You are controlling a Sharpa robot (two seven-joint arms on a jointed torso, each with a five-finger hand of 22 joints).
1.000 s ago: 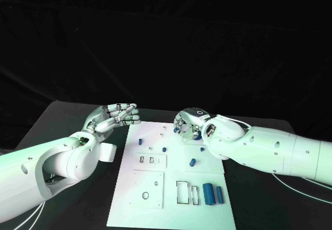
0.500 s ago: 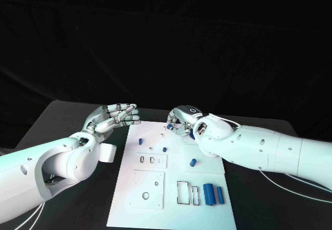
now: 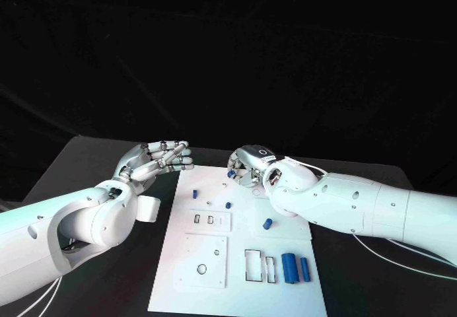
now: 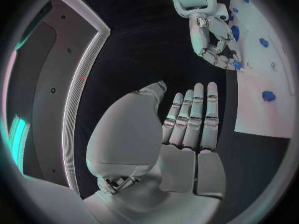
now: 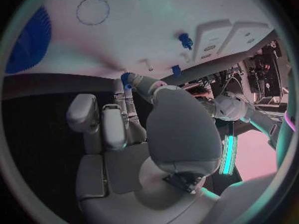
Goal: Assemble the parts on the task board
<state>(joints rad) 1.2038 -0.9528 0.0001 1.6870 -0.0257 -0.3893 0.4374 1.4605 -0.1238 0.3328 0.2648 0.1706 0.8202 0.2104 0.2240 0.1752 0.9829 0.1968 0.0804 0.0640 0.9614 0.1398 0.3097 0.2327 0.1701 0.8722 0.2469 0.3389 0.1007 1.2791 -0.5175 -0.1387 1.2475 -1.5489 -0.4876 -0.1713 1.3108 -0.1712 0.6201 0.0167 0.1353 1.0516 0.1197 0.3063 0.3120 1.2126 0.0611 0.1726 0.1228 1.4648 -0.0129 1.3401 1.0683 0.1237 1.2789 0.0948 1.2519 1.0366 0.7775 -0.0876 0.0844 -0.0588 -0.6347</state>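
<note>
1. Large blue parts (image 3: 293, 268): two long pieces lying side by side on the task board (image 3: 243, 290), nearer the robot than the right hand and well apart from it. Beside them sit open rectangular slots (image 3: 252, 265). Risk, as I judge it: low for now; nothing touches them.

2. Small blue part (image 3: 267, 224): lies loose on the task board just under the right forearm. Risk: a low sweep of that arm may knock it off its spot.

3. Left hand (image 3: 157, 162): fingers straight and together, holding nothing, hovering beside the task board's far left edge over the table (image 3: 86, 172). Risk: little, unless it drifts onto the board.

4. Right hand (image 3: 249, 168): fingers curled over the board's far end, pinching a small blue piece (image 3: 232, 174) at its fingertips, as far as the head view shows. Risk: the pinch looks slight; the piece could slip or tilt and miss its hole.

5. Blue peg (image 3: 195, 195): stands on the board between both hands. Risk: collision if either hand crosses.
</note>
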